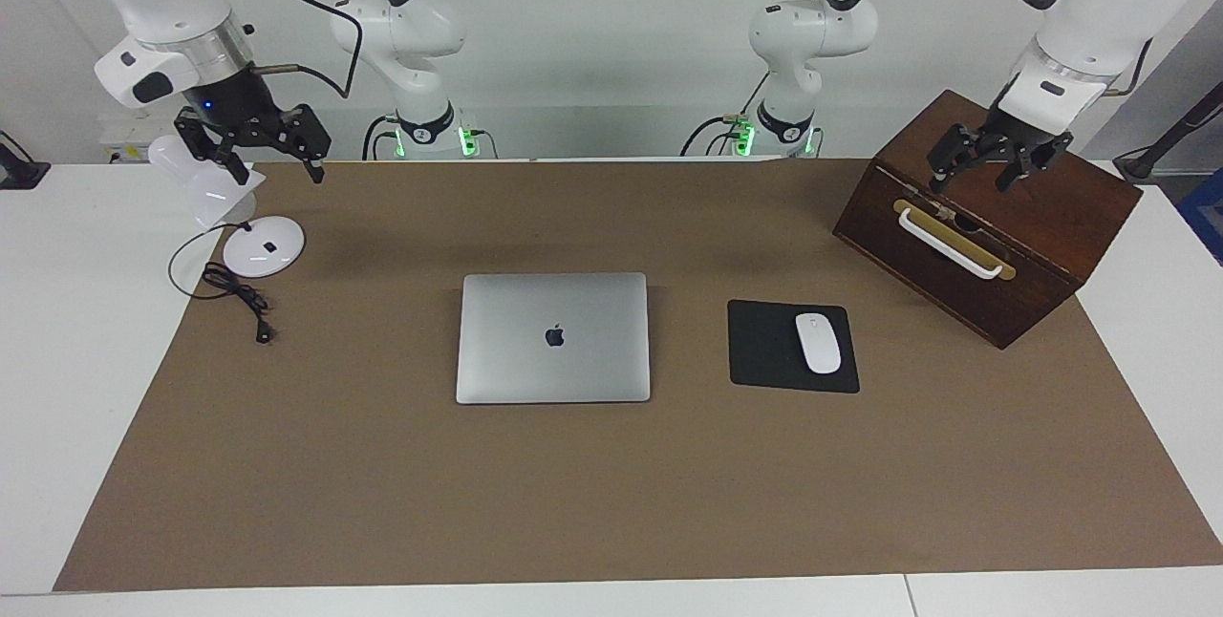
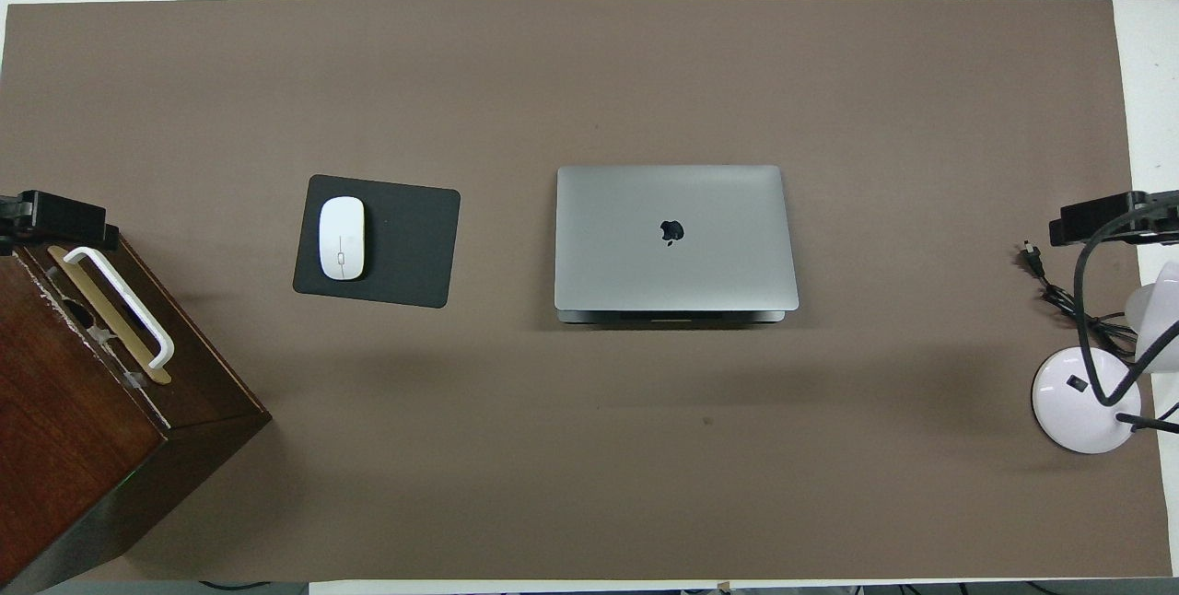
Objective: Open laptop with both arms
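Observation:
The laptop (image 1: 554, 338) lies closed and flat in the middle of the brown mat, silver lid up with the dark logo showing. It also shows in the overhead view (image 2: 675, 239). My right gripper (image 1: 270, 170) hangs open in the air over the mat's corner at the right arm's end, beside the lamp. Only its tip shows in the overhead view (image 2: 1101, 220). My left gripper (image 1: 970, 183) hangs open just over the wooden box, its tip at the overhead view's edge (image 2: 60, 214). Both grippers are empty and well away from the laptop.
A black mouse pad (image 1: 764, 346) with a white mouse (image 1: 818, 342) lies beside the laptop toward the left arm's end. A dark wooden box (image 1: 1041, 216) with a white handle stands at that end. A white desk lamp (image 1: 264, 245) and its black cable (image 1: 239, 297) sit at the right arm's end.

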`<state>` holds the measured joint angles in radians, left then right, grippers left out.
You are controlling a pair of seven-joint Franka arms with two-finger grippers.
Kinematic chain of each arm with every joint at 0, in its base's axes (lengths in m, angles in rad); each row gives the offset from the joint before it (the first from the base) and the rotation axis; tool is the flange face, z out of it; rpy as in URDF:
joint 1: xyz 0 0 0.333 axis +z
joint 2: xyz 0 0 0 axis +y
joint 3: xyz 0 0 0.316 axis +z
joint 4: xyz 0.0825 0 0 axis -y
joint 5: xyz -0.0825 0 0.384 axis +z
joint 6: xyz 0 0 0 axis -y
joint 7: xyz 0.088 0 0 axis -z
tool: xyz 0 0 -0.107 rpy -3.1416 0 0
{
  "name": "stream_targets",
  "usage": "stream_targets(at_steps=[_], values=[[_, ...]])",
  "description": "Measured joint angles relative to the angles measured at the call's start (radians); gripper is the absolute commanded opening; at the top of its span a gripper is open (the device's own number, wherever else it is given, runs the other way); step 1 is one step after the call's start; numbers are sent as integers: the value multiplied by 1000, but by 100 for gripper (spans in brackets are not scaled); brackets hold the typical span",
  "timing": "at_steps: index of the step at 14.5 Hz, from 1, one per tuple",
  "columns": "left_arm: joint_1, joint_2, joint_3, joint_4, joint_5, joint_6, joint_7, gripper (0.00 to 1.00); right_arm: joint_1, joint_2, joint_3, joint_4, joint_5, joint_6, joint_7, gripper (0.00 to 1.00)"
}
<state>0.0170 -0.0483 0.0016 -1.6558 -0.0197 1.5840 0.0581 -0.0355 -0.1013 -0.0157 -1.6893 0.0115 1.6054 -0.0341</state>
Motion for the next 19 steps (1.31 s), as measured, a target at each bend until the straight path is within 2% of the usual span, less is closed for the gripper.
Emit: stream_targets(at_steps=[6, 9, 10, 11, 12, 13, 17, 19], values=[[0, -1, 1, 0, 0, 1, -7, 100, -1, 0, 0, -9, 0, 13, -2, 100], [0, -1, 0, 0, 0, 1, -8, 100, -11, -13, 0, -53, 0, 46, -9, 100], [0, -1, 0, 0, 0, 1, -10, 95, -13, -23, 0, -82, 0, 75, -14, 100], [0, -1, -1, 0, 0, 1, -12, 60, -14, -36, 0, -114, 0, 107, -17, 100], [0, -1, -1, 0, 0, 2, -16, 6, -13, -49, 0, -143, 0, 132, -18, 100], [0, -1, -1, 0, 0, 2, -19, 0, -13, -59, 0, -163, 0, 144, -18, 100], [0, -1, 1, 0, 0, 3, -26, 0, -18, -81, 0, -186, 6, 147, -18, 100], [0, -1, 3, 0, 0, 6, -29, 0, -47, -89, 0, -202, 69, 157, -38, 100]])
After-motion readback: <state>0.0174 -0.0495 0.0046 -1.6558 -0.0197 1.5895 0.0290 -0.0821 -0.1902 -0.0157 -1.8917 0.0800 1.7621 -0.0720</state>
